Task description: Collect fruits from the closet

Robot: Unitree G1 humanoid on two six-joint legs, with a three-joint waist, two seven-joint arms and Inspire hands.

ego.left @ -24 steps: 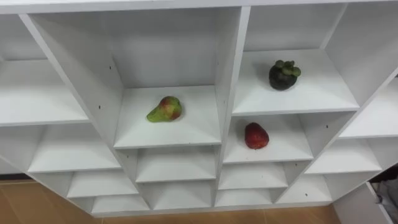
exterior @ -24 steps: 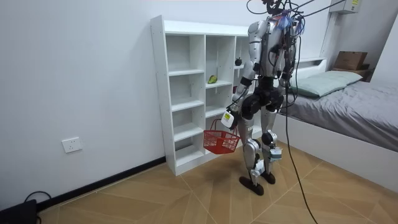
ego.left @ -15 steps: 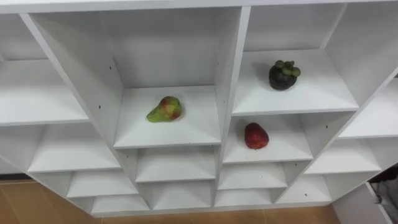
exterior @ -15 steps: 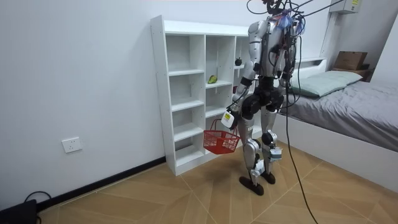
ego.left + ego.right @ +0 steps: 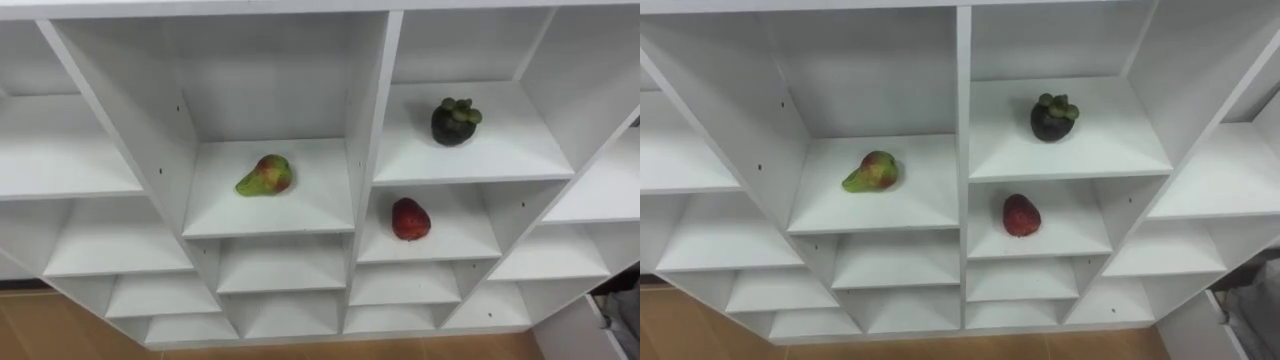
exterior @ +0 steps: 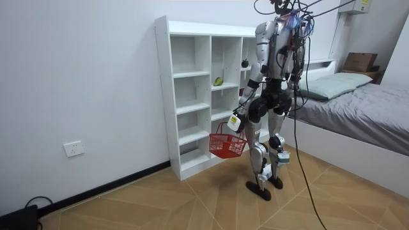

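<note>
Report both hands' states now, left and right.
Left hand: closed on the handle of the red basket.
Right hand: cannot be told.

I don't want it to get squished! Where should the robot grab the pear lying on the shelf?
Take the pear round its fat end, which points to the right. It lies on its side with the thin end to the left, so the fat part probably gives the most to hold. Come straight in from the open front of the closet, because its white walls close off both sides.
</note>
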